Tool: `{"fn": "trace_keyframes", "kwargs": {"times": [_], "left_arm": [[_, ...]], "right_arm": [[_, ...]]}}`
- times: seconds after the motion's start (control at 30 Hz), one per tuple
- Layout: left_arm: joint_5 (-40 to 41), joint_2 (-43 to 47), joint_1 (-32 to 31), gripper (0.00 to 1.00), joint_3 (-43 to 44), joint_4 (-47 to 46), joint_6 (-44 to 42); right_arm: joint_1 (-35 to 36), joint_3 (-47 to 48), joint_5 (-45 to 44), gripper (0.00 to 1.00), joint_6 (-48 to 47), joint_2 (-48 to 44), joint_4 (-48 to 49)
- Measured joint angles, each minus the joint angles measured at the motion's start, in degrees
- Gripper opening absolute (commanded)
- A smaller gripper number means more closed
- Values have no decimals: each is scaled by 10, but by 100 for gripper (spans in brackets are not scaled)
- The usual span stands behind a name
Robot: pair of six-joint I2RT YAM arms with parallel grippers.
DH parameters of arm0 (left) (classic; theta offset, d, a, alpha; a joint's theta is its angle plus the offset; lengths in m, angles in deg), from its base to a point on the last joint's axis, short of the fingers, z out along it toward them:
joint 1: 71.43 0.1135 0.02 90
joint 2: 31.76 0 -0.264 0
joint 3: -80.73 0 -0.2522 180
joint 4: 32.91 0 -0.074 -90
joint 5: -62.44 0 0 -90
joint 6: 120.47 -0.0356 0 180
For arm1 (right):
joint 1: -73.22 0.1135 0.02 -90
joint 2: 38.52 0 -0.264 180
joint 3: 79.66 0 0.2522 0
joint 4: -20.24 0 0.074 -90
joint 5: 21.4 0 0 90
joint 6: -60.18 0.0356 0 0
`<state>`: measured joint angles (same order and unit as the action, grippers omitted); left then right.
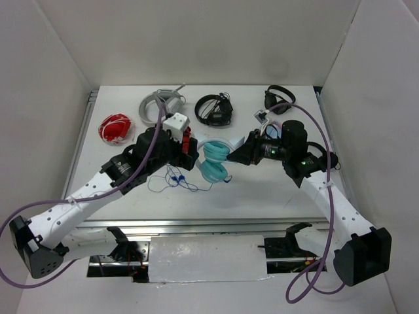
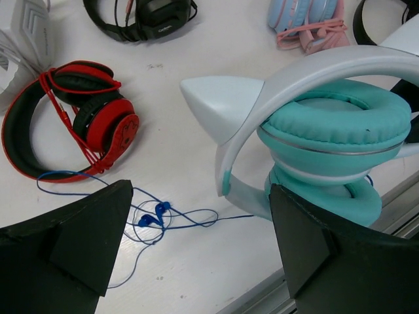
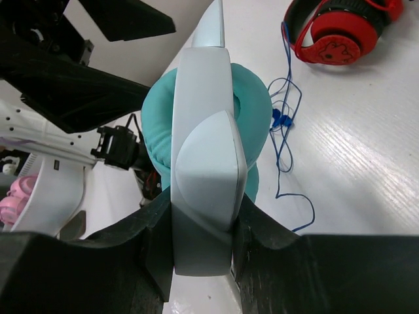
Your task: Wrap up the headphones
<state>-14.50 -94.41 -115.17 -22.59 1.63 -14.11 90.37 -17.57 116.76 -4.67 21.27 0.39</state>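
The teal headphones [image 1: 215, 163] with white eared band are held up in the air above the middle of the table. My right gripper [image 1: 239, 156] is shut on the white band, which shows clamped between its fingers in the right wrist view [image 3: 201, 229]. The blue earbuds' thin cable [image 1: 174, 180] lies loose and tangled on the table left of the cups, and also shows in the left wrist view [image 2: 157, 216] and right wrist view [image 3: 285, 124]. My left gripper [image 1: 190, 156] is open and empty just left of the cups; in its own view it [image 2: 203, 245] hangs over the cable, its right finger [image 2: 321, 248] close to the lower cup [image 2: 334, 124].
Red-and-black headphones [image 2: 72, 118] lie beside the left gripper. Pale blue-and-pink headphones [image 2: 308, 19], black headphones [image 1: 215, 110], grey-white headphones [image 1: 160, 103] and another black pair [image 1: 278, 98] line the back. A red bundle [image 1: 114, 127] lies at the left. The table's front edge [image 1: 209, 222] is near.
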Motion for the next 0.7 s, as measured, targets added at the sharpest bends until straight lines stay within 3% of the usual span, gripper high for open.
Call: {"fn": "trace_keyframes", "kwargs": {"times": [0.1, 0.27, 0.7], "left_arm": [[-14, -19, 1, 97, 8, -3, -12], [-18, -41, 2, 77, 8, -10, -14], [-28, -63, 2, 53, 8, -32, -16]], "right_arm": [[0, 0, 8, 0, 0, 0, 0], [-2, 1, 24, 0, 7, 0, 2], [-3, 5, 61, 0, 58, 14, 43]]}}
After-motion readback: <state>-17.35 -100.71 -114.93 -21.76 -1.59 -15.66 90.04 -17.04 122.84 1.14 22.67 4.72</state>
